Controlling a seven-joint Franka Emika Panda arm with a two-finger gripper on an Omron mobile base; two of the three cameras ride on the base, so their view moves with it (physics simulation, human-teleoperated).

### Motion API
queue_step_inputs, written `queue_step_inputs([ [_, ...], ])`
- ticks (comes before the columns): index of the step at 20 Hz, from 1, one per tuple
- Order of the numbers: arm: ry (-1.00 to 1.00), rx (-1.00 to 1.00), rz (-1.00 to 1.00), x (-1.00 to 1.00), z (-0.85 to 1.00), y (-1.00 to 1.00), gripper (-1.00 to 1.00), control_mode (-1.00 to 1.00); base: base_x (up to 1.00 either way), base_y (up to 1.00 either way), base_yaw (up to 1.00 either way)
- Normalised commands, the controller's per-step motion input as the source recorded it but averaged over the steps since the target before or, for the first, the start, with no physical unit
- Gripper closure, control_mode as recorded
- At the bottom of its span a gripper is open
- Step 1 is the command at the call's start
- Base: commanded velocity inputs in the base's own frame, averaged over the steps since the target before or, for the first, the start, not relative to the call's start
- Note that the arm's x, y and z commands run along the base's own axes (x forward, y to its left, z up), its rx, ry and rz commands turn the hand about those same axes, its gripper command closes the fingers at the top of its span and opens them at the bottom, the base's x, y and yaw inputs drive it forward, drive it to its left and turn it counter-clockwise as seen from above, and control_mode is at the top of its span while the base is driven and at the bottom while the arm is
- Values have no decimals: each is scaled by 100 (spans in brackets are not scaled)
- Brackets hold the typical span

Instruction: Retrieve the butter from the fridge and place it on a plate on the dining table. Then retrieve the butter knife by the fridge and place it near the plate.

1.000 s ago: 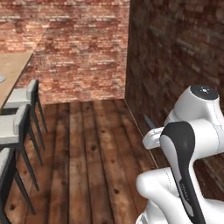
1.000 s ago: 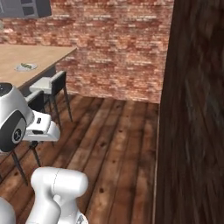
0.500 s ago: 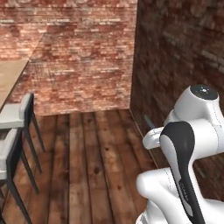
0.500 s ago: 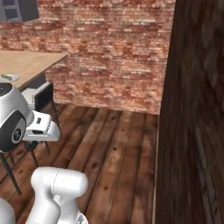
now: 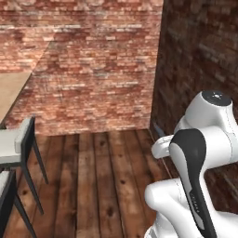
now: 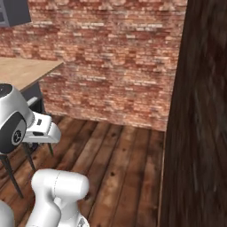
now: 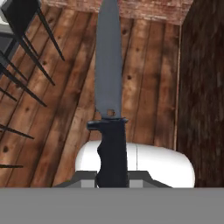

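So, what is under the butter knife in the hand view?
Under the butter knife, held by its handle in the gripper, lies the wooden plank floor. Dark stool legs stand beside. The floor directly beneath the blade is bare.

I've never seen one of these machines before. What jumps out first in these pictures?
The dark butter knife stands out first: in the hand view the gripper is shut on its black handle, blade pointing away over the plank floor. Next is the white arm, folded up at the lower right of the left base view. Behind it rises a red brick wall, with the light wood dining table and a stool off to the left.
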Motion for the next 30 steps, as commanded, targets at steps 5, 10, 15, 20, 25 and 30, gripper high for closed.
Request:
queue_step_inputs([
  [5,0,0,0,0,0,0,100,100,100,-22,37],
  [10,0,0,0,0,0,0,100,100,100,-39,50],
  [15,0,0,0,0,0,0,100,100,80,-52,61],
  [20,0,0,0,0,0,0,100,100,62,-63,60],
  [25,0,0,0,0,0,0,100,100,42,-63,58],
  [30,0,0,0,0,0,0,100,100,34,-60,56],
])
